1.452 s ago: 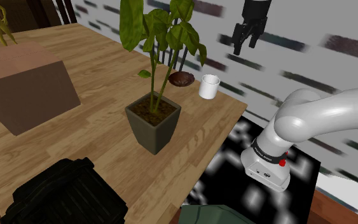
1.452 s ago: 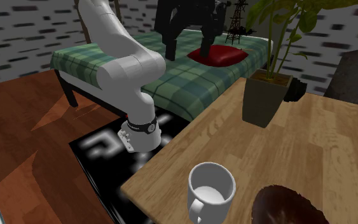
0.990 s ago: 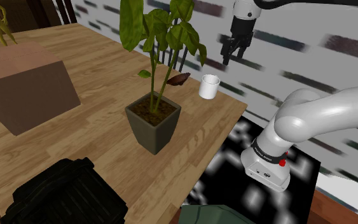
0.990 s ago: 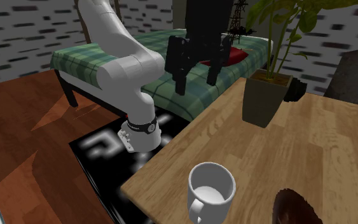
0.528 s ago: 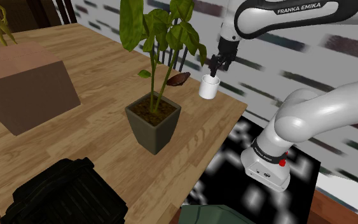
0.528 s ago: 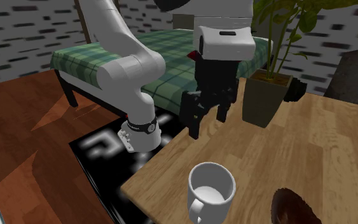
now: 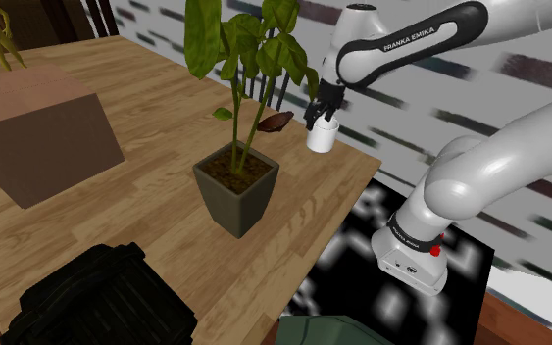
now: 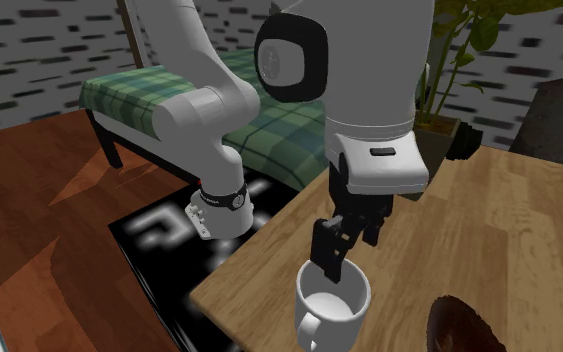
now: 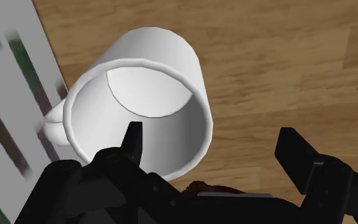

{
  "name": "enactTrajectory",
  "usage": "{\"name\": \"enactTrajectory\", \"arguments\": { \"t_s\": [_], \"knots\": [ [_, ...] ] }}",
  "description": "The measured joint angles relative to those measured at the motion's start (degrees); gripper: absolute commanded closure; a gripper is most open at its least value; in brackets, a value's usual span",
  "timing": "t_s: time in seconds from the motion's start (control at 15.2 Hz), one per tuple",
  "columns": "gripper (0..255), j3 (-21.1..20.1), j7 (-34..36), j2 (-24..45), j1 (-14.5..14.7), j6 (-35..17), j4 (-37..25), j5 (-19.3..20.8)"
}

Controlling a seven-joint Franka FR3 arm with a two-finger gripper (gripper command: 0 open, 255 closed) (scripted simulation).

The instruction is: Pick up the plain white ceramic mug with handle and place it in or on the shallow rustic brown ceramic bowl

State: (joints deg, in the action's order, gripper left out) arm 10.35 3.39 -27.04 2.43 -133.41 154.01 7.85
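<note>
Plant (image 7: 236, 186) on table (image 7: 136, 230). Bowl (image 7: 277, 121) behind leaves, near far edge. Mug (image 7: 323, 135) just beside bowl, upright at table corner, not lifted. Gripper (image 7: 324, 110) has dropped from high above in last moments, now at mug rim. Fingers wide apart, holding nothing. Wrist view puts one finger (image 9: 131, 137) over mug mouth, other outside wall. Rim looks straddled, so closing seems due next. Trip to bowl looks short.

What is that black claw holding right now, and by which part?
Nothing yet. The gripper is open, with one finger inside the white mug and one outside its rim, not clasping it.
</note>
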Motion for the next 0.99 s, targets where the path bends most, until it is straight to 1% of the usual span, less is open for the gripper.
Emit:
{"name": "enactTrajectory", "arguments": {
  "t_s": [0.4,0.53,0.86,0.92,0.99],
  "knots": [
    [0,0.9,-0.4,4.9,0.1,-6.9,1.8,0.0],
    [0,0.9,-0.4,5.6,0.1,-7.8,2.0,0.0],
    [0,1.0,-0.5,5.9,0.1,-8.2,2.1,0.0],
    [255,1.0,-0.5,5.9,0.1,-8.2,2.1,0.0],
    [255,1.0,-0.5,5.9,0.1,-8.2,2.1,0.0]
  ]
}}
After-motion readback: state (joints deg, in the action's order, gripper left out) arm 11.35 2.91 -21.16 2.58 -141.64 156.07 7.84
